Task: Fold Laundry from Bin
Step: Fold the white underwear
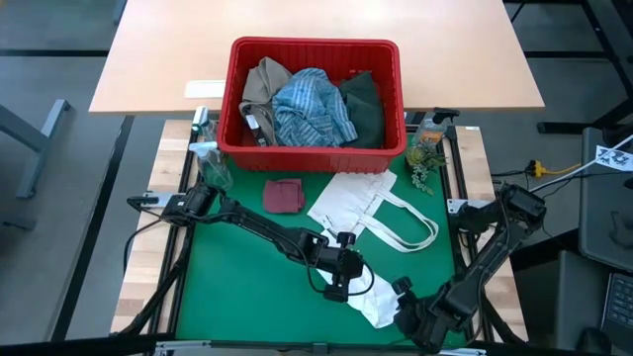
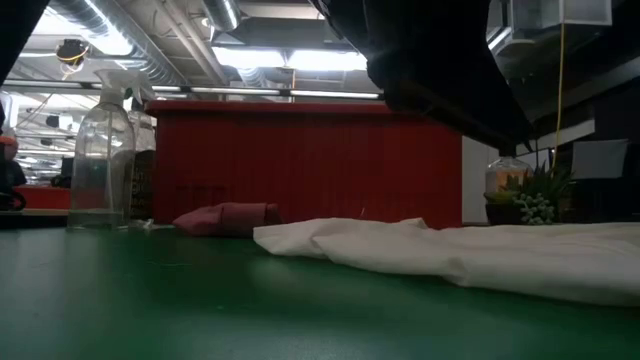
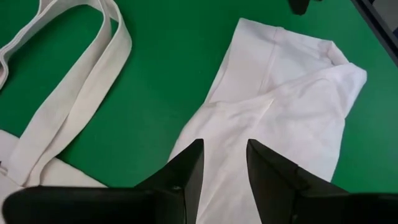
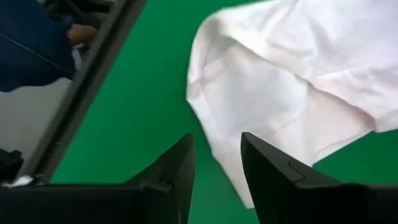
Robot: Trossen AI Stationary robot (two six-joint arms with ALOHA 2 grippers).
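White small cloth [image 1: 376, 302] lies rumpled at 5 o'clock, unfolded; left gripper [image 1: 339, 285] and right gripper [image 1: 407, 314] hover over it, jaws parted, empty. Maroon cloth [image 1: 284, 195] sits folded at 11. Striped shirt [image 1: 312, 107] and other garments remain in red bin [image 1: 315, 153] at 12.

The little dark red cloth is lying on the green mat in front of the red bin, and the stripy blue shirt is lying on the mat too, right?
Not quite. The high view shows the blue-white striped shirt is not on the green mat; it is inside the red bin, between other garments. The small maroon cloth does lie on the mat in front of the bin.
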